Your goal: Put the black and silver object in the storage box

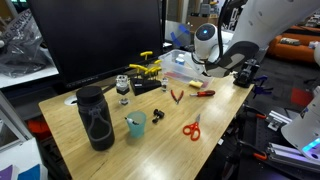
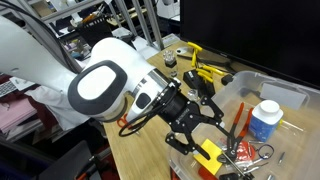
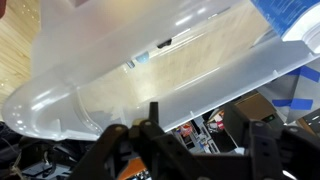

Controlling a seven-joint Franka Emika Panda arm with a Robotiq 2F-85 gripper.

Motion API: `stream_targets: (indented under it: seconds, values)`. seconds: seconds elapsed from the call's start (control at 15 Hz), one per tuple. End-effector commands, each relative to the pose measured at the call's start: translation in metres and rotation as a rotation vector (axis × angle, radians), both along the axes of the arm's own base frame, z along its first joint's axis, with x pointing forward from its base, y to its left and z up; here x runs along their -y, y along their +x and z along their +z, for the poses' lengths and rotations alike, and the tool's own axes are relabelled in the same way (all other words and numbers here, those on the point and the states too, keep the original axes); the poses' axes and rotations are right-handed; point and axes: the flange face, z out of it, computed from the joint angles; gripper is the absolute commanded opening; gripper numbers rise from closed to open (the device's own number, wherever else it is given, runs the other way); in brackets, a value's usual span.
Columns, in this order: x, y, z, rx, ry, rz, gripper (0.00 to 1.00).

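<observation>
**Exterior and wrist views, read left to right.** On the pale wooden table (image 1: 70,110) stands a small clear jar with a black lid (image 1: 123,88). Just to its right lies the short black and silver object (image 1: 157,86), flat on the bare tabletop and outside any container. A red-handled tool (image 1: 178,95) lies near it on the right. Further right is the shallow storage box of clear, bluish plastic (image 2: 272,86), with the black two-finger gripper (image 2: 197,132) hanging over it.

In the wrist view the gripper's fingers (image 3: 112,150) stand well apart. The box wall (image 3: 120,70) shows between them and nothing is clearly held, so the hand reads as spread and empty.

**Governing relation.** The object lies leftward of the gripper in an exterior view, out on the open table, apart from the box and nearer the jar. Its long axis appears to run roughly across that view. It is too small to tell which end carries the silver part. The gripper has already closed and is now opening over the box.
</observation>
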Motion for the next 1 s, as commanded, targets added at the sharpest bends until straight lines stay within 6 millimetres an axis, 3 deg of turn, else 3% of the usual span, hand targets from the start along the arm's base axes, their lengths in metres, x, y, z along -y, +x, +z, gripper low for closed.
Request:
stream_targets:
  seconds: [0.0, 0.33, 0.6, 0.93]
  values:
    - [-0.003, 0.005, 0.008, -0.007, 0.016, 0.017, 0.98]
    - [-0.022, 0.008, 0.043, 0.065, -0.036, 0.078, 1.00]
    - [-0.060, 0.010, 0.070, 0.116, 0.001, 0.204, 1.00]
    - [-0.106, 0.006, 0.090, 0.172, 0.071, 0.396, 1.00]
